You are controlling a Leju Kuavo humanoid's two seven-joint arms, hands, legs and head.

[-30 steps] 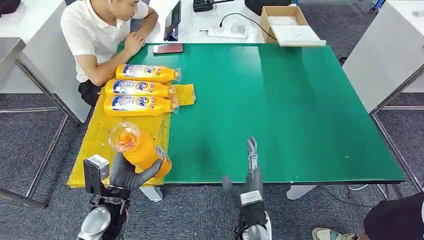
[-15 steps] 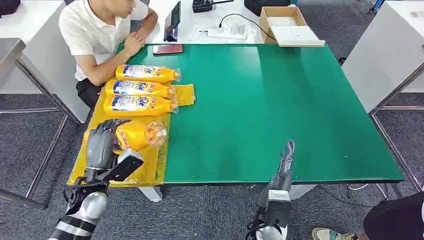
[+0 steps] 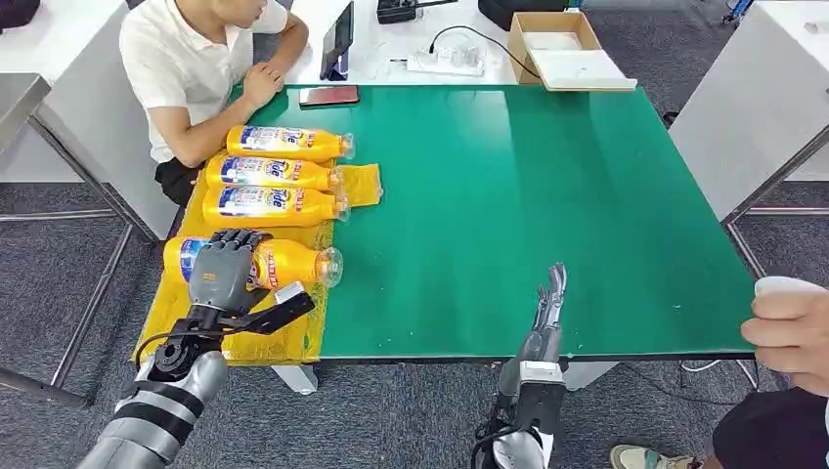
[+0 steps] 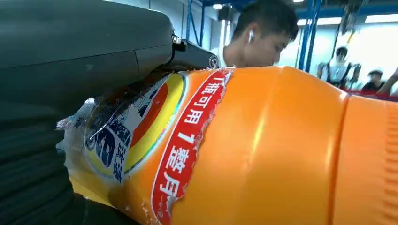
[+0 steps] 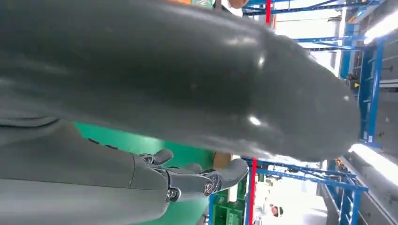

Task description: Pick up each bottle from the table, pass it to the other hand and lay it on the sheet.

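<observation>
Left robot hand (image 3: 227, 271) grips the fourth bottle (image 3: 262, 264), which now is held level above the yellow sheet (image 3: 293, 332) below the three laid bottles (image 3: 274, 172); a second ago it was held tilted above. Placement and release remain. Right robot hand (image 3: 547, 308) has withdrawn to the counter (image 3: 547, 195) edge, fingers extended, holding nothing.

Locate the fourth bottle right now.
Head view: the fourth bottle is held above the yellow sheet at the table's left side, just nearer than the three-bottle row, under the left hand.

Three orange bottles (image 3: 269, 264) flat on yellow sheet (image 3: 293, 337)
</observation>
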